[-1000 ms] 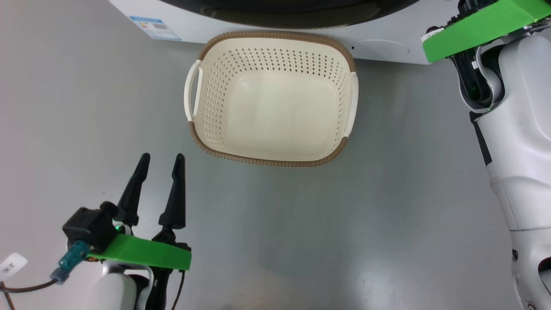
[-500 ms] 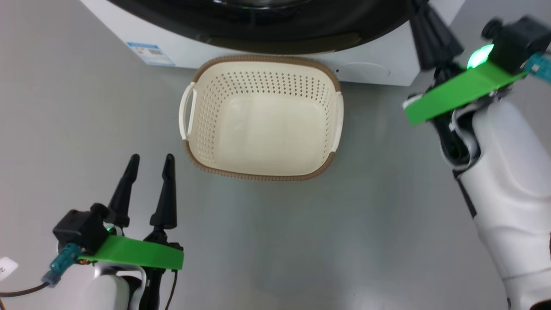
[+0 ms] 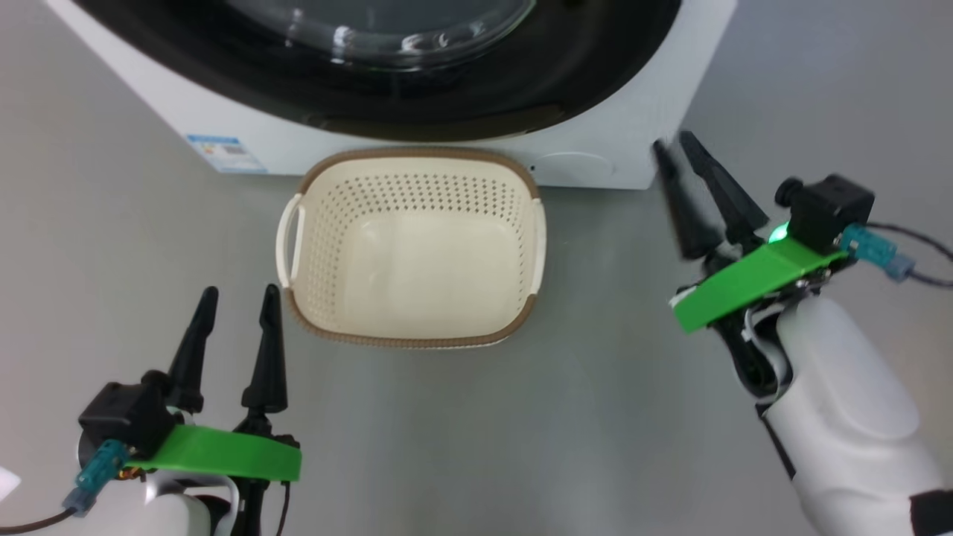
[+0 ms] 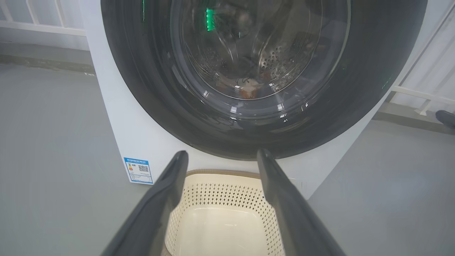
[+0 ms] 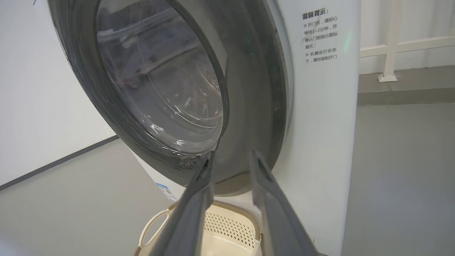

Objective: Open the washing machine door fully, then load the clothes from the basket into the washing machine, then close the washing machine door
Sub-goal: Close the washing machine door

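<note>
The washing machine [image 3: 618,126] stands at the top of the head view with its glossy black door [image 3: 357,97] shut flat against the front. Through the door glass a pale bit of the clothes [image 4: 247,87] with orange-brown marks lies in the steel drum. The cream basket [image 3: 406,341] sits empty on the floor just in front of the washer. My left gripper [image 3: 240,292] is open, low and left of the basket. My right gripper [image 3: 672,143] hovers right of the basket near the washer's lower corner, its fingers a little apart and holding nothing. It faces the door [image 5: 249,106].
A blue energy label [image 3: 223,152] sits on the washer's lower left front. Grey floor [image 3: 610,417] spreads around the basket. A white railing [image 5: 391,46] runs behind the washer on the right, and a white wall [image 5: 35,106] stands to its left.
The head camera has pulled back, so more of the door shows. My right arm has come down from the upper right to beside the basket, and its fingers have parted slightly. The left gripper stays open.
</note>
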Controlling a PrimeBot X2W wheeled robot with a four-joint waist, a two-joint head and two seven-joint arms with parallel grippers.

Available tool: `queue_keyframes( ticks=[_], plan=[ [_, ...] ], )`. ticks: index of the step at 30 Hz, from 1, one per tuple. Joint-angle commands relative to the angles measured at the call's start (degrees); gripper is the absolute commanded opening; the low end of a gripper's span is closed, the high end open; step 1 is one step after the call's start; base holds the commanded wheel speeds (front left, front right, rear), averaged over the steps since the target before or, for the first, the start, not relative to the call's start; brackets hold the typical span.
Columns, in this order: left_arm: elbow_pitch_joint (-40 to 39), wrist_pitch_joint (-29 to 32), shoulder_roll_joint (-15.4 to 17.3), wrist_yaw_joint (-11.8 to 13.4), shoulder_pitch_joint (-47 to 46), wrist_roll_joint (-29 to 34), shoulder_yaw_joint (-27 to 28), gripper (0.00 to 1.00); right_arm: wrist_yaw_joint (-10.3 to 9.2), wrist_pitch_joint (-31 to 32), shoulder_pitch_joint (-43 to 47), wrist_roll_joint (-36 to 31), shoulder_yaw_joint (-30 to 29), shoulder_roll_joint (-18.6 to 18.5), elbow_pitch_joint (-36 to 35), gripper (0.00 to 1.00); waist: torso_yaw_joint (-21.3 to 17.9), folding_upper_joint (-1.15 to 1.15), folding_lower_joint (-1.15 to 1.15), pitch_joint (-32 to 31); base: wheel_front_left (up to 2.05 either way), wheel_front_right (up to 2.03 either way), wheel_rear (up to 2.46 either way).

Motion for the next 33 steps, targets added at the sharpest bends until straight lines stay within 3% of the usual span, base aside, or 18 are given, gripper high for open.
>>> queue_keyframes(
  ticks=[1,18,33],
  plan=[
    [-1.5,-0.4,1.1,-0.2,0.7,0.7,2.4,1.0,-0.32,-0.3,2.7,-0.7,0.4,1.7,-1.8,1.0,-2.1,0.0,0.0,-2.1,0.0,0.0,0.0],
    [-1.9,-0.4,1.1,0.0,3.0,3.0,7.4,1.0,-0.32,-0.3,14.6,-4.4,-3.6,4.0,-6.0,1.0,-8.8,0.0,0.0,-6.4,0.0,0.0,0.0],
    [-2.7,-0.4,1.1,-0.1,8.6,3.5,9.7,1.0,-0.32,-0.3,26.5,-7.2,-7.4,5.1,-13.0,1.0,-12.0,0.0,0.0,-13.5,0.0,0.0,0.0]
  ],
)
